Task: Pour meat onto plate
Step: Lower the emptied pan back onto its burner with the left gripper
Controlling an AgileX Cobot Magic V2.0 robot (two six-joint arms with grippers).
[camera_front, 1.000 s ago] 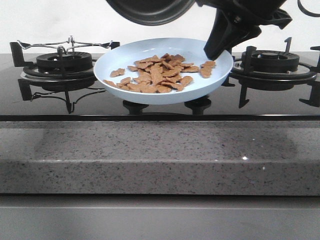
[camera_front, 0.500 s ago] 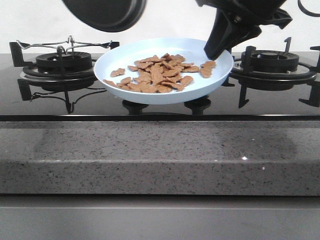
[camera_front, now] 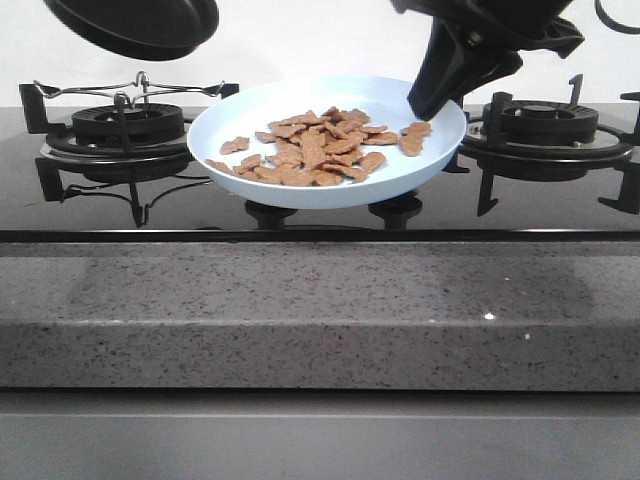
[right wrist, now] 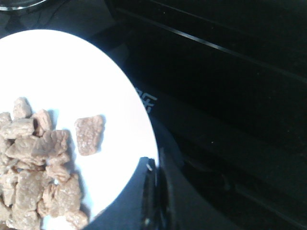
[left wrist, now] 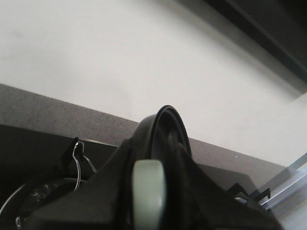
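Front view: pale blue plate (camera_front: 326, 141) sits mid-hob, between the two burners, w/ the meat (camera_front: 320, 147) spread across it in a loose flat layer of orange-brown chips; a few strays lie apart toward the left side, and a couple sit near the right rim. Right claw (camera_front: 432, 103) comes down from upper right, black fingers closed on the plate's right rim; right wrist view shows the same, claw (right wrist: 153, 191) pinching the plate (right wrist: 72, 76) edge w/ meat (right wrist: 43, 163) piled just beside it and one chip lying a bit apart. Black frying pan (camera_front: 135, 24) hangs tilted at upper left, above the left burner (camera_front: 125, 125), clear of the plate. Left wrist view: left claw (left wrist: 148, 196) is clamped around the pan's light handle (left wrist: 149, 191), pan (left wrist: 165, 129) seen edge-on beyond it; finger gap itself is mostly hidden by the handle. Right burner (camera_front: 540, 125) stands just beside the plate's right edge. Glossy black hob top (camera_front: 200, 205) sits on a grey speckled bench (camera_front: 320, 310).
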